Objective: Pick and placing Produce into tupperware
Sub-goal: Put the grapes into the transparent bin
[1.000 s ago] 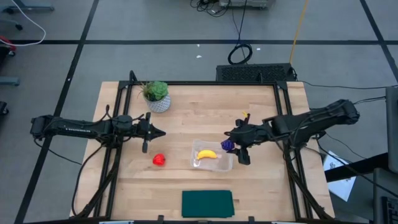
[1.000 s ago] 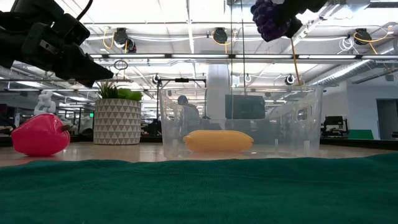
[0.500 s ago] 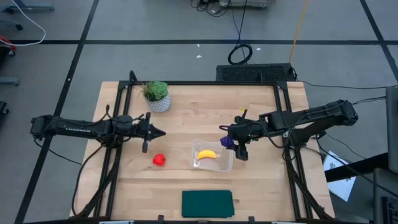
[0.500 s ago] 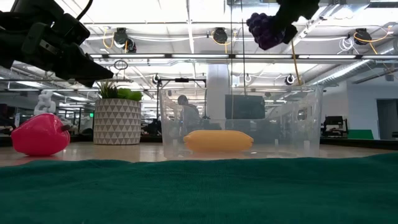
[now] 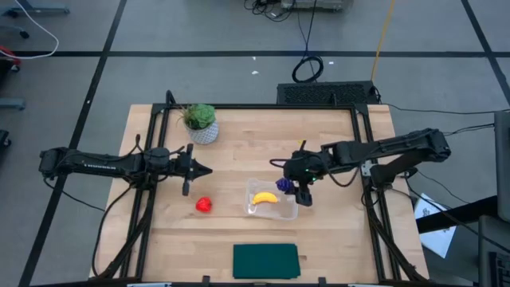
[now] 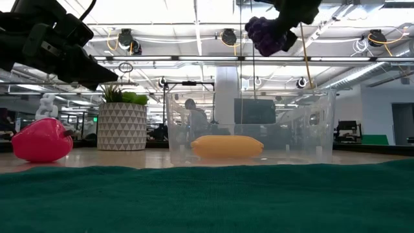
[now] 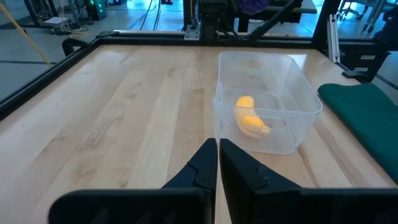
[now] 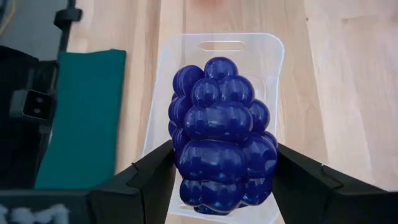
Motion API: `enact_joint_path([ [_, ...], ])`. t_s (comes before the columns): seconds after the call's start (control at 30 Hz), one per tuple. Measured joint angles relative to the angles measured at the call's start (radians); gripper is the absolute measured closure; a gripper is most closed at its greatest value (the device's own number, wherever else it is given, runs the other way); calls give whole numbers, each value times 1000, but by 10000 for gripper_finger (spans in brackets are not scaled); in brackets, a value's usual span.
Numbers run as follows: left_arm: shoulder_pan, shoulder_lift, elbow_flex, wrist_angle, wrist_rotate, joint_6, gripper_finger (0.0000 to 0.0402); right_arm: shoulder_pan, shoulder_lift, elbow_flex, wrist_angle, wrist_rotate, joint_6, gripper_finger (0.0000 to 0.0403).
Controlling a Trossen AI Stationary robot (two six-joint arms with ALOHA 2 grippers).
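1. Broadly, the wooden bench (image 5: 239, 151) carries everything, with a dark arm reaching in from each side.
2. At the near edge of the bench lies the dark green mat (image 5: 265, 261), flat and well apart from the arms.
3. At the far left corner stands the potted plant (image 5: 201, 122) in a white patterned pot.
4. Near the middle of the bench, between the mat and the plant, sits the clear tupperware (image 5: 288, 211), upright and open at the top.
5. Over the right end of the tupperware hangs the right gripper (image 5: 291, 182), raised clear above the rim in the low view; its fingers (image 8: 146, 177) stand partway apart, pressed to both sides of the grape bunch.
6. To the left of the tupperware, above bare bench, waits the left gripper (image 5: 199, 169), its fingers (image 7: 202, 165) closed together and empty.
7. Inside the tupperware lies the yellow banana (image 5: 265, 198) on the floor of the container.
8. Held in the air by the right fingers is the purple grape bunch (image 8: 219, 134), directly above the tupperware.
9. On the bench to the left of the tupperware rests the red fruit (image 5: 204, 205), outside it and near the left gripper.
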Motion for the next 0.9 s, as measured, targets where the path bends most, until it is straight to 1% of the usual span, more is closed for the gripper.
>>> enact_joint_path([
  [0.37,0,0,0,-1,0,9,378,-7,142,108,-123,-1,-10,181],
  [0.57,0,0,0,0,0,22,378,-11,187,115,-121,-50,4,181],
  [0.9,0,0,0,-1,0,23,378,-11,287,115,-105,-52,18,181],
])
